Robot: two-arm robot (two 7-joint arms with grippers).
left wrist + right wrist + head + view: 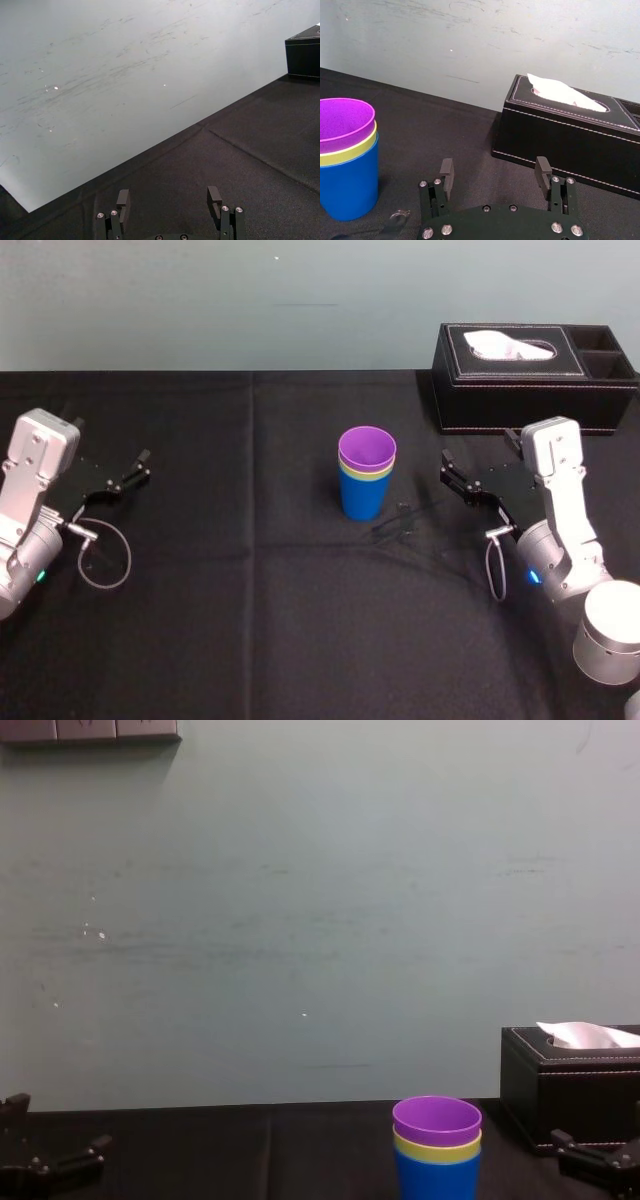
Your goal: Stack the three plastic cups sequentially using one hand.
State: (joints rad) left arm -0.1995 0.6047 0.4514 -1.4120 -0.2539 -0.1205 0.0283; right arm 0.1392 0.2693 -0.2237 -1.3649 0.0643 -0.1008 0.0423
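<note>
Jaws apart, right gripper right of stacked cups; left gripper idles far left.

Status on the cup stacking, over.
Left gripper and right gripper open, empty, either side. Purple plastic cup in yellow-green plastic cup in blue plastic cup, upright. Black rectangular tissue box behind, apart.

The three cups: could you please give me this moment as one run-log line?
purple cup in yellow-green cup in blue cup, upright | left gripper open, parked left | right gripper open, right of cups, apart
</note>
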